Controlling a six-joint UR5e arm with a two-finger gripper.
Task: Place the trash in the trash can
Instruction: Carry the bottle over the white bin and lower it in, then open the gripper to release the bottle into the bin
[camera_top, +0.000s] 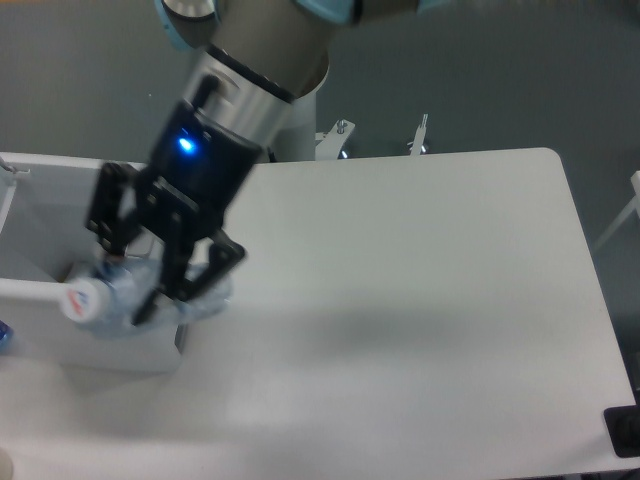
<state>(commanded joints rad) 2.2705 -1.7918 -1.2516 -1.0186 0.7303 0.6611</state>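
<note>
The trash can is a large white boxy bin at the left edge of the table, partly cut off by the frame. My gripper hangs over its near right corner. The fingers straddle a clear plastic bottle and look shut on it. The bottle lies sideways above the bin's front wall, its round white end with red and blue print pointing left. Its crumpled clear body reaches right to about the bin's corner. The clear plastic bag with barcode labels cannot be made out; it is hidden or out of view.
The white table stretches to the right of the bin. A small blue item shows at the far left edge. A dark object sits off the table's front right corner. The arm's base column stands behind the table.
</note>
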